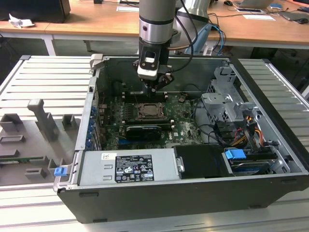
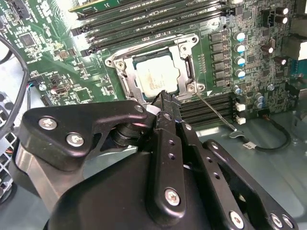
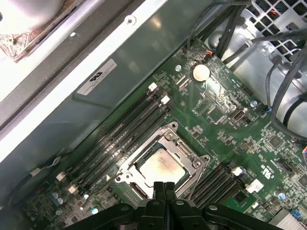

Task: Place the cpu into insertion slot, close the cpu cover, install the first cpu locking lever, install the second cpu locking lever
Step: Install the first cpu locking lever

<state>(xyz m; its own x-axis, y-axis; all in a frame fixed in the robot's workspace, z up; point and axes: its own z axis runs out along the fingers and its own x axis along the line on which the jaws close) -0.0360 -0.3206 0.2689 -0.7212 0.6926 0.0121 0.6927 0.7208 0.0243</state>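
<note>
My pincer (image 3: 164,190), tips pressed together and empty, is hovering just beside the cpu cover (image 3: 184,152). The cpu (image 3: 160,167) is sitting in its slot at the middle of the motherboard (image 3: 225,139), with the cover lying over it. One locking lever (image 2: 217,111) is seemingly standing unlatched.

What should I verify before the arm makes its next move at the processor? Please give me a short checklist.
1. The chip lies flat in place: ok.
2. The cover is down around the chip: ok.
3. The gripper is shut and holds nothing: ok.
4. The wire lever beside the cover is latched: not ok, it sticks out free.
5. A second lever is latched: cannot tell.
</note>
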